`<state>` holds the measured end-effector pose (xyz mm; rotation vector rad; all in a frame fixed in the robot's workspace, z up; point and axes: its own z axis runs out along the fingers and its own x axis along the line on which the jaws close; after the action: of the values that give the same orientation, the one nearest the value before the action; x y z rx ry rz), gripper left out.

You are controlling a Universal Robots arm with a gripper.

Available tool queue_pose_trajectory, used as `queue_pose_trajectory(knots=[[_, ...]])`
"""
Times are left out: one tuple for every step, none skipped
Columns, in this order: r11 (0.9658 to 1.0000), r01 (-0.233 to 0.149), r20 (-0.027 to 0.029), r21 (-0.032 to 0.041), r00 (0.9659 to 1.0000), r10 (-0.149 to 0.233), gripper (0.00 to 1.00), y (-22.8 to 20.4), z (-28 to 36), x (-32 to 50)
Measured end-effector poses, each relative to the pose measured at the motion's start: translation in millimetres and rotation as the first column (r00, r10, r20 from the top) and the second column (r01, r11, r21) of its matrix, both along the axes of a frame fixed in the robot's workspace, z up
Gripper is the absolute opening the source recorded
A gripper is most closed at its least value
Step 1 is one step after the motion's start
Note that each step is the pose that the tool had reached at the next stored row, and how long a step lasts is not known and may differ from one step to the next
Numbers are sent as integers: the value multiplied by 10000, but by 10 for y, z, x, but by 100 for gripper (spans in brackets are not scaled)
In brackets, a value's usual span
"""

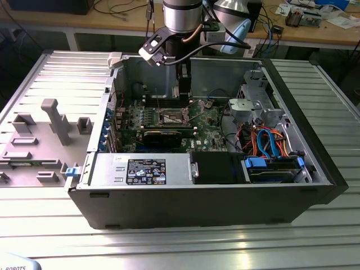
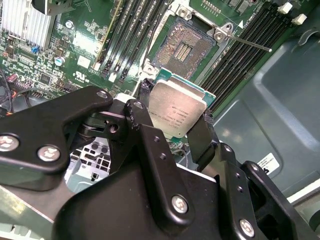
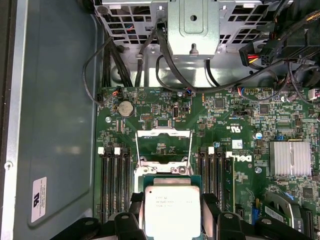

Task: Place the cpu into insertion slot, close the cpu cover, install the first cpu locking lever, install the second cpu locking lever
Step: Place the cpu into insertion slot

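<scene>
Placement of the cpu is the step in hand, as we read it. Our end effector (image 2: pixel 176 111) is pinching the cpu (image 2: pixel 181 106) by two opposite edges, its black fingers (image 2: pixel 137 116) pressed against the chip's sides and the silvery top facing the cameras in both wrist views. The chip hangs clear of the green circuit board (image 2: pixel 75 62), not yet seated. The insertion slot (image 2: pixel 184 46) lies just ahead of and below the fingertips, its dark centre bare with nothing resting in it. Past the slot from the end effector, in the first wrist view, the cpu cover (image 3: pixel 165 133) appears to stand swung up, so that we see board through its window. One thin locking lever (image 2: pixel 250 44) juts out to the side of the slot, released. In the exterior view the arm reaches down into the open computer case (image 1: pixel 225 202), which lies on its side on the ribbed tabletop (image 1: pixel 169 247). We judge the remaining travel short but exacting: the chip would have to be carried over the slot, squared with its silver rim and kept level, then lowered gently without sliding, since a tilted or shifted landing could harm the contacts underneath. Cover and levers look like work not yet done.
</scene>
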<state>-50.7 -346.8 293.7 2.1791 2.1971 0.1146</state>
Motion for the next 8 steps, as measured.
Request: queue_pose_trajectory(knots=[[10000, 0, 0, 0, 10000, 0, 54, 0, 0, 0], [10000, 0, 0, 1, 10000, 0, 54, 0, -1, 0], [10000, 0, 1, 25, 10000, 0, 54, 0, -5, 0], [10000, 0, 3, 48, 10000, 0, 54, 0, -12, 0], [10000, -1, 2, 69, 10000, 1, 54, 1, -20, 1], [10000, 0, 1, 84, 10000, 0, 54, 0, -33, -1], [10000, -2, -1, 87, 10000, 2, 54, 0, -68, -33], [10000, -12, 0, 87, 10000, 12, 54, 0, -97, -93]])
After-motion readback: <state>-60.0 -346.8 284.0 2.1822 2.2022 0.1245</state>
